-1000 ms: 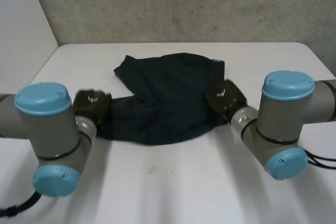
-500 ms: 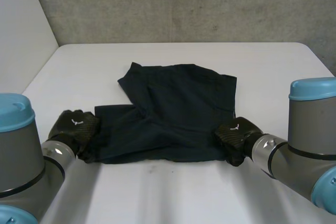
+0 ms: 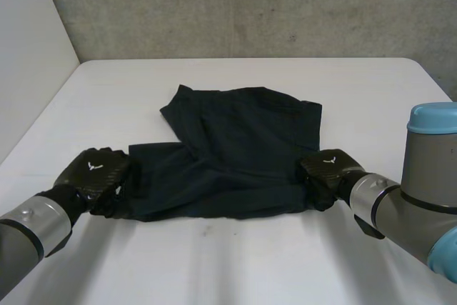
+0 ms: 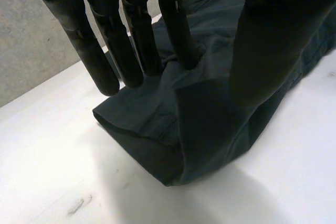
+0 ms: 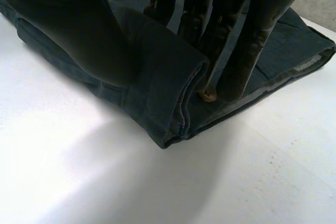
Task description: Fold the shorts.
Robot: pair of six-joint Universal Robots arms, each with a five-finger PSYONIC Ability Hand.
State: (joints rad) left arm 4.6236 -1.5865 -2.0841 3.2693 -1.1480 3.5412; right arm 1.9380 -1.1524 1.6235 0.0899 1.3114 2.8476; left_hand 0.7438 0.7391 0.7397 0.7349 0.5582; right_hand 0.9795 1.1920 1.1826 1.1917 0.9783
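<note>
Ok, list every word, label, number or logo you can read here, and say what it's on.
No words or numbers can be read anywhere.
On the left hand: a small white emblem on its back, a shape without letters.
On the right hand: a similar white emblem.
On the shorts: no legible label or print.

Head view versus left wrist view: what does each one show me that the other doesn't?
The head view gives the whole layout: the dark shorts spread on the white table, with the left hand and right hand at opposite ends of the near edge. The left wrist view gives the grip up close: straight fingers on the cloth, the thumb opposite, a raised fold pinched between them. Both show the left hand at the same corner of the shorts, on the table.
</note>
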